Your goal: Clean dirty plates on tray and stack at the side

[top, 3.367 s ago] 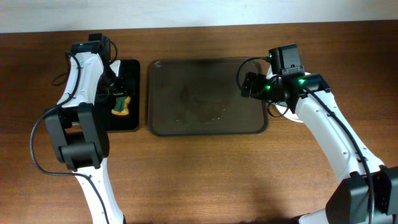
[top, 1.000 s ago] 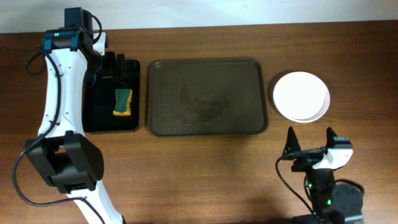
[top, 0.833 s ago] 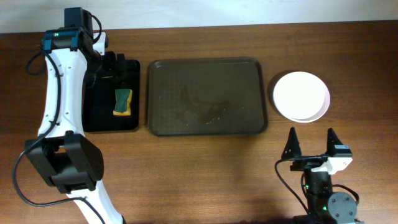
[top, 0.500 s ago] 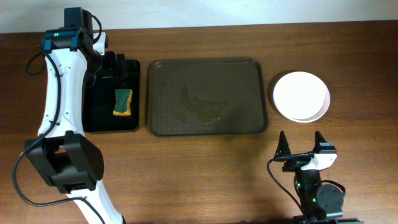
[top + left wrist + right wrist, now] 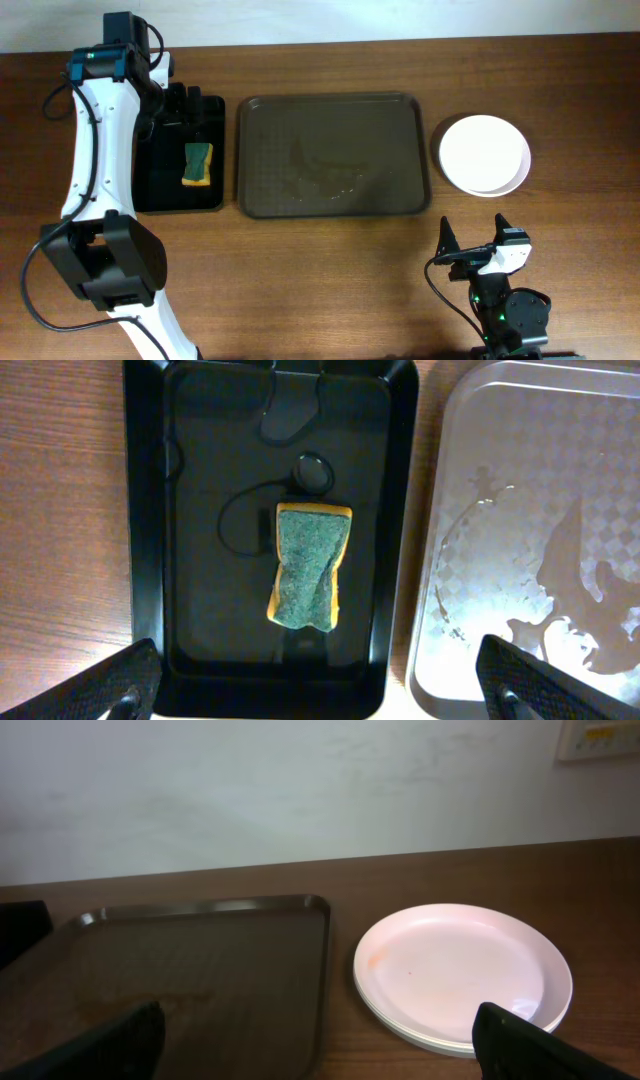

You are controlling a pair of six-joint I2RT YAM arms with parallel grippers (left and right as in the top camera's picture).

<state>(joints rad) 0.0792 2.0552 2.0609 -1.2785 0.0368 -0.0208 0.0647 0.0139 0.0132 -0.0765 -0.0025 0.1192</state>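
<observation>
A stack of white plates (image 5: 485, 155) rests on the table just right of the brown tray (image 5: 270, 130). In the right wrist view the top plate (image 5: 460, 975) carries a faint orange smear near its left side. The tray (image 5: 200, 960) holds no plates, only wet streaks (image 5: 560, 590). My right gripper (image 5: 474, 240) hangs open and empty near the table's front edge, well short of the plates, facing them (image 5: 320, 1040). My left gripper (image 5: 320, 690) is open and empty above the far end of the black tray.
A green and yellow sponge (image 5: 308, 565) lies in the glossy black tray (image 5: 145, 510), left of the brown tray; the overhead view shows the sponge (image 5: 197, 165) too. A pale wall stands behind the table in the right wrist view.
The right arm has left the plate stack and drawn back to the front edge, drifting slightly left in the last second. The left gripper has lifted off the sponge, then stayed still.
</observation>
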